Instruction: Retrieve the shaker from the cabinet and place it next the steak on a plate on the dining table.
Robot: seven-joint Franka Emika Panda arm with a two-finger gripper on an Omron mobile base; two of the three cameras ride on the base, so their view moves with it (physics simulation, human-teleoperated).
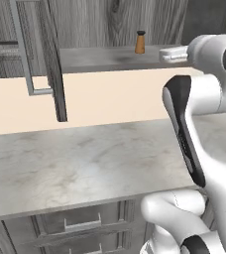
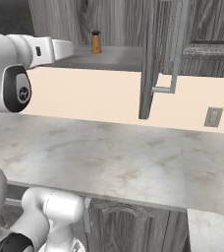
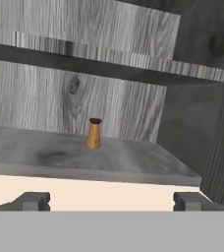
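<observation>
The small orange-brown shaker (image 1: 140, 42) (image 2: 96, 43) (image 3: 94, 134) stands upright with its dark cap on the grey shelf (image 1: 105, 58) (image 2: 111, 58) (image 3: 84, 157) of the wall cabinet, towards the back. The cabinet door (image 1: 52, 64) (image 2: 151, 59) hangs open, with its silver bar handle (image 1: 22, 49) (image 2: 179, 49) on it. My gripper (image 3: 112, 202) is open, its fingertips (image 3: 35, 201) wide apart, level with the shelf's front edge and well short of the shaker. The white hand (image 1: 173, 53) (image 2: 55, 49) reaches towards the shelf. Steak, plate and dining table are out of view.
A grey marbled counter (image 1: 85, 163) (image 2: 109, 157) lies below the cabinet, over dark panelled drawers (image 1: 80, 228). A second shelf (image 3: 109, 56) runs above the shaker, and the cabinet's side wall (image 3: 197, 123) closes the right. A wall outlet (image 2: 213, 117) sits on the beige wall.
</observation>
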